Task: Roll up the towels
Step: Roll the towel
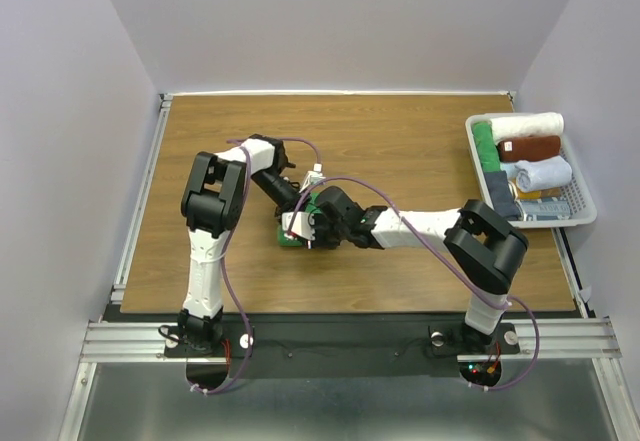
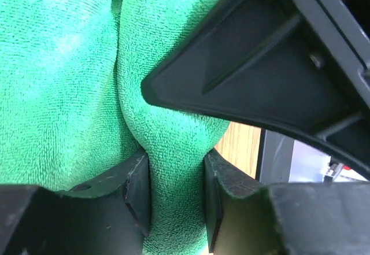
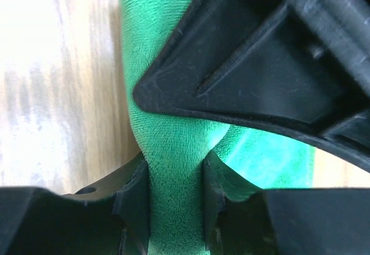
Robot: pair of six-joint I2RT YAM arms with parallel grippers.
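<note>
Tabletop (image 1: 400,141), brown wood, lay beneath both my grippers. Item, left gripper (image 2: 176,168): fingers clamped on a fold of the green towel (image 2: 63,81). Item, right gripper (image 3: 175,174): clamped likewise on that towel, whose pinched ridge ran straight ahead of the fingertips. Neither arm was nearer; both met mid-table. Far right of my fingers: basket (image 1: 585,211) of rolled towels (image 1: 530,124). Beyond: grey walls (image 1: 330,21).

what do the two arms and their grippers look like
Both the left arm and right arm have white links joined by chunky black joints, with a purple cable looping along each. The left gripper and right gripper are matte black plastic with ribbed, angular fingers.
</note>
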